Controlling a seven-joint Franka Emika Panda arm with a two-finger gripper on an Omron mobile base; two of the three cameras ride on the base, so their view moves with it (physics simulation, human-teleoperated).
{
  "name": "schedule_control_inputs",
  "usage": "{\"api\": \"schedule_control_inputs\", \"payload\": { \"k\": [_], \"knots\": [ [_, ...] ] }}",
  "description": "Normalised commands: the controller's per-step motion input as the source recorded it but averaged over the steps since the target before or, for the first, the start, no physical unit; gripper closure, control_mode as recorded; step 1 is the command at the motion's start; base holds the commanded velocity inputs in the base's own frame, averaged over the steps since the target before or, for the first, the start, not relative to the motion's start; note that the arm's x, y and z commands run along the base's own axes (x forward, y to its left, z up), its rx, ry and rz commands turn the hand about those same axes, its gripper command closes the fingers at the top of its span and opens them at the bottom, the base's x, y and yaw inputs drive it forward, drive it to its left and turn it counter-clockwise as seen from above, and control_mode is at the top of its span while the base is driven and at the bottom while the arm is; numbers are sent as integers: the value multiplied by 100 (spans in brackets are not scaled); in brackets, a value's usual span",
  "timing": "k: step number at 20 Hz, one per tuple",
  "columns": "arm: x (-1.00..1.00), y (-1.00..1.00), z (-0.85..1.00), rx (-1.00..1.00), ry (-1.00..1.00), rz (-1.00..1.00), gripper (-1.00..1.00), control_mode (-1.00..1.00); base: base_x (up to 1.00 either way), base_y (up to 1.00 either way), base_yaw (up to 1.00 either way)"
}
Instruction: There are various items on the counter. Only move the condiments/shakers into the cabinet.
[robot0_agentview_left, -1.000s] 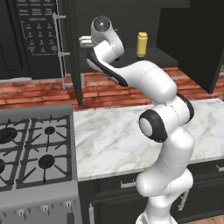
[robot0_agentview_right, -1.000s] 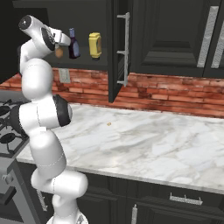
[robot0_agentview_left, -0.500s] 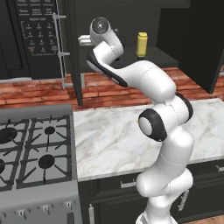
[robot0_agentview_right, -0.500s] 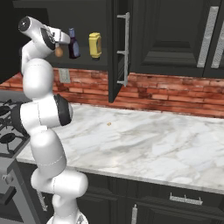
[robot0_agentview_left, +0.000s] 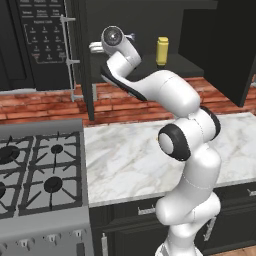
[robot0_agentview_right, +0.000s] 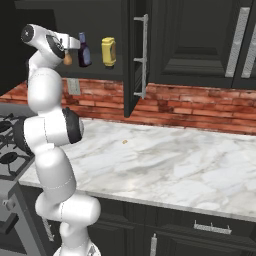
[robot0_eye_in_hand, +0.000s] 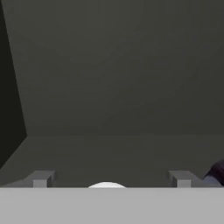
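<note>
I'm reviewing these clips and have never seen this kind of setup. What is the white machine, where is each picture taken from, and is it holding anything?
It is a rendered kitchen. The white machine is a robot arm on a base that can drive. Two pictures come from cameras on that base, behind the arm to its left and right; the third looks along the gripper.

The arm reaches up into the dark cabinet. On its shelf stand a yellow bottle, a dark sauce bottle and a small orange-brown shaker. The gripper is open and holds nothing. A tiny orange speck lies on the marble counter, beside the stove.
</note>
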Motion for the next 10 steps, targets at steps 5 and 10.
{"api": "schedule_control_inputs", "payload": {
  "k": [5,10],
  "knots": [
    [4,0,-8,-2,-6,0,-100,-100,0,0,0],
    [4,0,-13,-3,-10,0,-100,-100,0,0,0]
  ]
}}
